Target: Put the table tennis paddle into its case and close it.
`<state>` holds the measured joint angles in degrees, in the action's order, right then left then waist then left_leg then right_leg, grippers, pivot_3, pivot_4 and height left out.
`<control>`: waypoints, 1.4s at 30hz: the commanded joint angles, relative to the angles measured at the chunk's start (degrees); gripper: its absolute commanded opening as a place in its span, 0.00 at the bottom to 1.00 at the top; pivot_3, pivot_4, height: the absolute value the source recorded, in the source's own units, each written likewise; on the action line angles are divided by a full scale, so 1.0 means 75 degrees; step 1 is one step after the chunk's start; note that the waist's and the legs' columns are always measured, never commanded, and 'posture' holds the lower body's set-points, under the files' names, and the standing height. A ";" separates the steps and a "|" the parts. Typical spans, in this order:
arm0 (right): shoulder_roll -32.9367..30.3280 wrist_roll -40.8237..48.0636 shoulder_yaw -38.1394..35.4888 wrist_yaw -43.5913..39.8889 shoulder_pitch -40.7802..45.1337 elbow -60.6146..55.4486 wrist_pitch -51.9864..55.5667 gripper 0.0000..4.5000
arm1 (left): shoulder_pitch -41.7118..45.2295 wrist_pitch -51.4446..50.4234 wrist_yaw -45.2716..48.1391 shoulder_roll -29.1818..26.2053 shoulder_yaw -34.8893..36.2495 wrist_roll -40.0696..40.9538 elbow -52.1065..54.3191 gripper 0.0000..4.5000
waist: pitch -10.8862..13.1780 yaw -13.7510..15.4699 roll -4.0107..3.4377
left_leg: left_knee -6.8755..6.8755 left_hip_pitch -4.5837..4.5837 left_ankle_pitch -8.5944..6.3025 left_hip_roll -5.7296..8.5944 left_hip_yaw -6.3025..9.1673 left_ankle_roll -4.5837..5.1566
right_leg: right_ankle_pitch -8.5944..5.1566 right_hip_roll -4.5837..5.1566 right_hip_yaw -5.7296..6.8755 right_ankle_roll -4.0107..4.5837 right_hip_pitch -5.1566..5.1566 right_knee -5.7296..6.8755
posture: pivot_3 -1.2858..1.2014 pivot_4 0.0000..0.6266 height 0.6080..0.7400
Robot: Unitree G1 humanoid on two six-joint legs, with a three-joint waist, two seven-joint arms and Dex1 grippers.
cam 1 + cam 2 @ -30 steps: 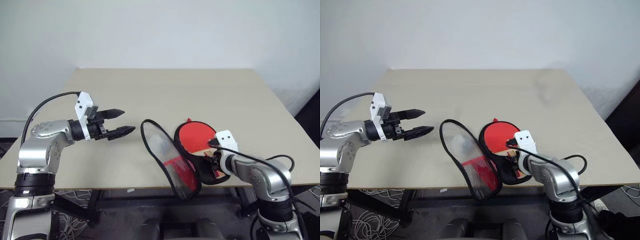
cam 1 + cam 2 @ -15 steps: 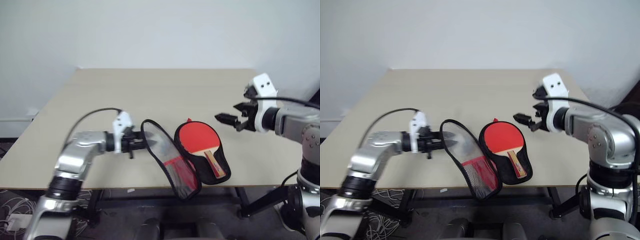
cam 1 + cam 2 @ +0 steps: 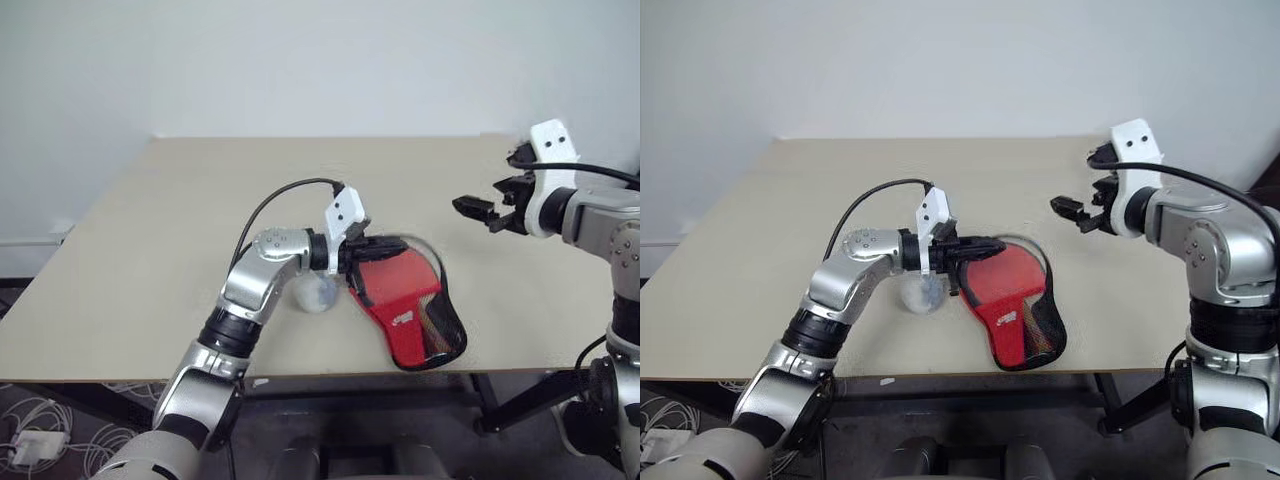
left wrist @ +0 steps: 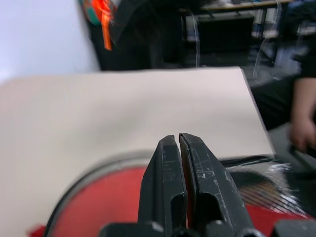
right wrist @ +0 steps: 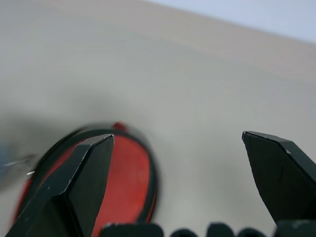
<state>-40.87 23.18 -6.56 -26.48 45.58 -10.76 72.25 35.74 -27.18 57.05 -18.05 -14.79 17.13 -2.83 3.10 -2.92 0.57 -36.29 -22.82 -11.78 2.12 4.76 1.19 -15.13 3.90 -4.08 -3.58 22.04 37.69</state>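
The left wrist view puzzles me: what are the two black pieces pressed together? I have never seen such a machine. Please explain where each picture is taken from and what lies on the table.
This is a humanoid robot with two arms. The two wide pictures come from cameras in its head, looking down over a beige table. The close pictures come from a camera on each wrist. The black pieces are the fingers of the left gripper, shut on nothing above a red zip case, whose flap lies folded over. The right gripper hangs open above the table, holding nothing.
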 commanded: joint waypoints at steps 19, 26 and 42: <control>0.0691 -0.0374 0.1115 -0.0530 0.0752 0.0867 -0.1256 1.00 | -0.2335 -0.5202 -0.1487 -0.0263 0.0044 0.2245 0.3001 0.83 | 0.0003 0.0029 -0.0003 | -0.0015 0.0005 -0.0001 0.0008 0.0032 0.0000 | -0.0004 0.0004 0.0020 -0.0004 -0.0024 -0.0005 | 0.52 0.00 0.96; 0.0932 -0.0284 0.0951 -0.0323 0.0567 0.0521 -0.0950 1.00 | -0.2310 -0.5864 -0.2152 0.0217 0.0034 0.2390 0.2376 0.83 | 0.0003 0.0040 -0.0002 | -0.0023 0.0003 -0.0001 0.0017 0.0045 0.0000 | -0.0004 0.0011 0.0026 -0.0004 -0.0033 -0.0008 | 0.52 0.00 0.96; 0.1364 -0.0162 0.0763 0.0006 0.0419 -0.0146 -0.0333 1.00 | -0.1625 -0.5547 -0.3036 0.1500 0.0072 0.2110 0.0653 0.83 | 0.0001 0.0051 -0.0003 | -0.0025 0.0015 -0.0001 0.0030 0.0055 -0.0002 | -0.0004 0.0013 0.0031 -0.0004 -0.0053 -0.0013 | 0.52 0.00 0.96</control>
<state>-30.52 21.54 1.12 -27.08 48.00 -9.78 69.72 22.34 -69.25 35.77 -7.13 -14.34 34.21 2.94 3.11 -2.53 0.55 -36.49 -22.70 -11.79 2.35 5.19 1.18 -15.16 4.01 -3.84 -3.61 21.61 37.58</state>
